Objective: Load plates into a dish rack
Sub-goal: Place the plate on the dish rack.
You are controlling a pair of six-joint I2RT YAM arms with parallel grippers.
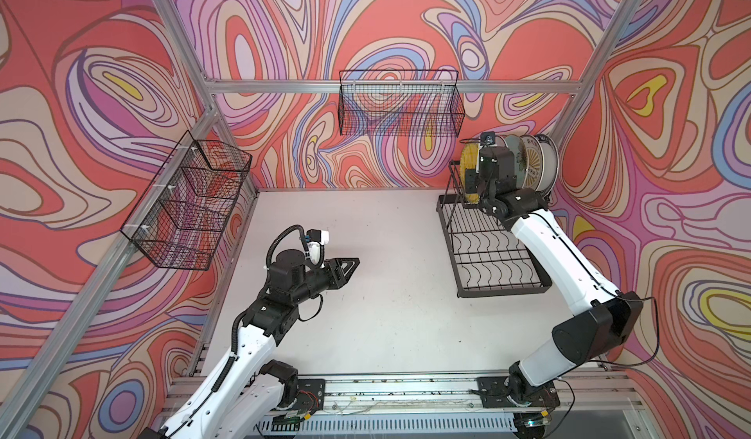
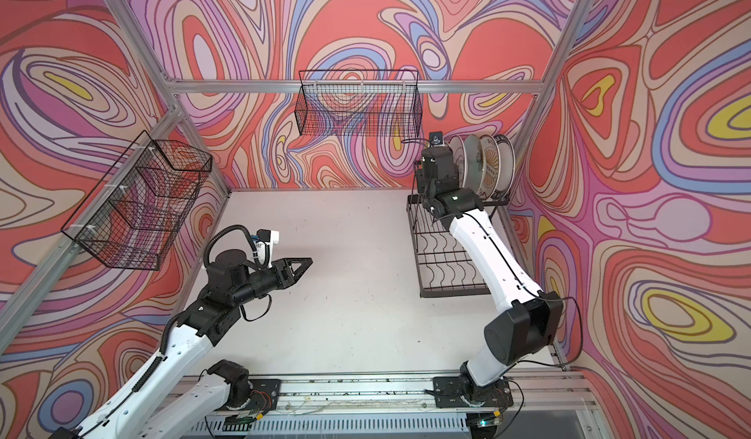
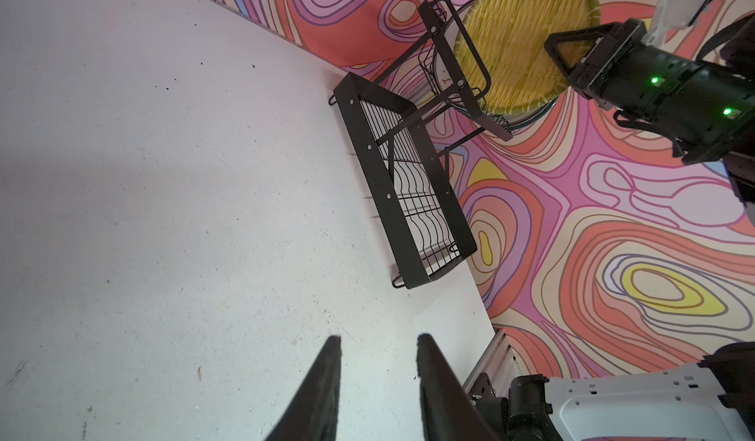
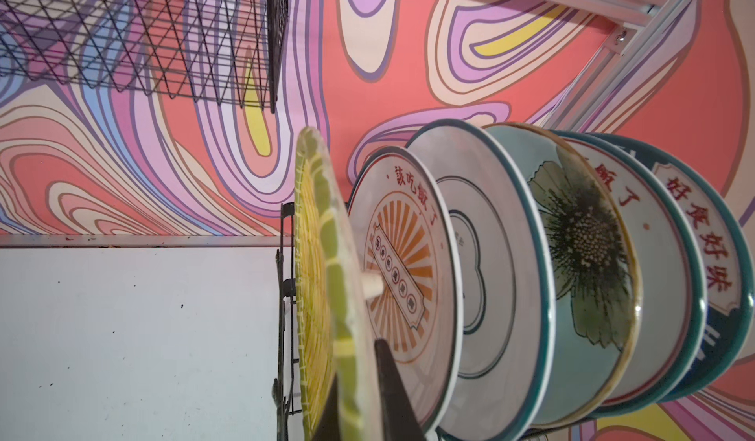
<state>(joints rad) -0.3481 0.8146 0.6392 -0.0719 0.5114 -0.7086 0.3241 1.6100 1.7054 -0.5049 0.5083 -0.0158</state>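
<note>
while the right jaws pinch the yellow striped round plate [image 4: 314, 255] by its rim, it stands upright beside five other plates [image 4: 490, 275] on the black wire dish rack's [image 1: 504, 292] raised tier; left jaws hang spread over the white desk [image 1: 386, 315].

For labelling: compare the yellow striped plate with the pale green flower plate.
The yellow striped plate is woven-looking yellow; the pale green flower plate carries a dark blossom. The yellow striped plate stands at the row's end, the pale green flower plate has plates on both sides. The right gripper pinches the yellow striped plate's rim; no gripper touches the pale green flower plate. Both stand on edge in the dish rack.
</note>
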